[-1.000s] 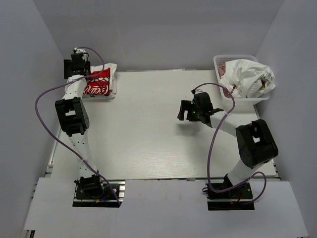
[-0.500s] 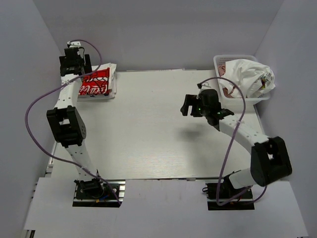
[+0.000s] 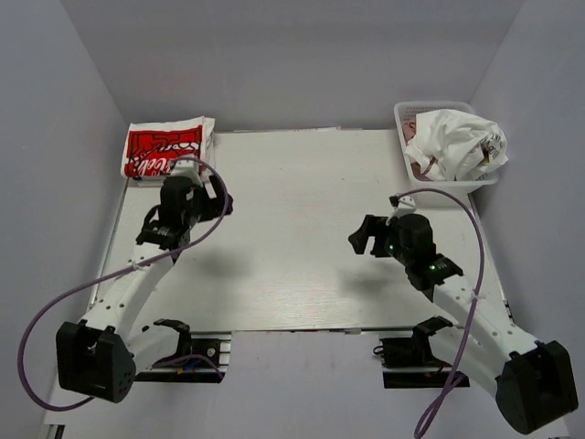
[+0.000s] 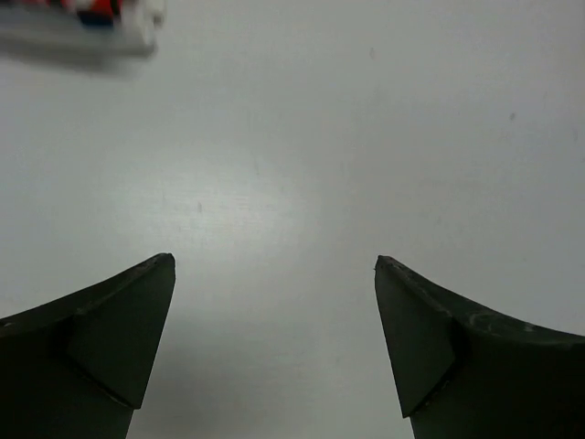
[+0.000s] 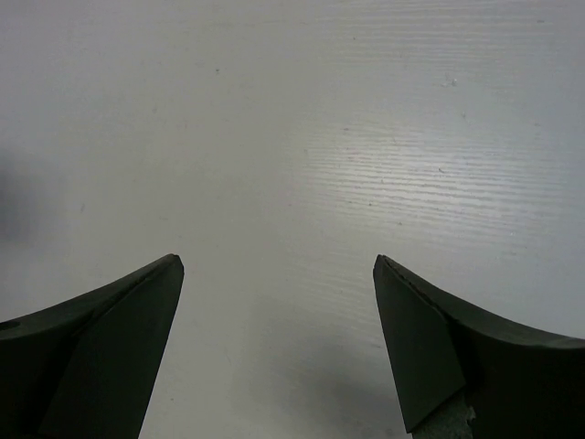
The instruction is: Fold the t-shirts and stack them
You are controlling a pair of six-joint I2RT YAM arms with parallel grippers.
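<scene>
**Hovering over the table, both grippers wide open and holding nothing**

The left gripper [image 3: 210,186] hangs over the left half of the table [image 3: 292,174], toward its far edge. Its fingers are spread wide, and its wrist camera shows only white tabletop between the two dark fingertips [image 4: 119,329]. A folded t-shirt [image 3: 164,151], white with a red print and white lettering, lies flat in the far left corner of the table, apart from that gripper. The right gripper [image 3: 370,233] hangs over the right half, about midway between the near and far edges, equally wide open and gripping nothing. A basket [image 3: 400,114] of white plastic stands in the far right corner. Crumpled white t-shirts [image 3: 457,142] are heaped in it, well apart from the right gripper.
</scene>
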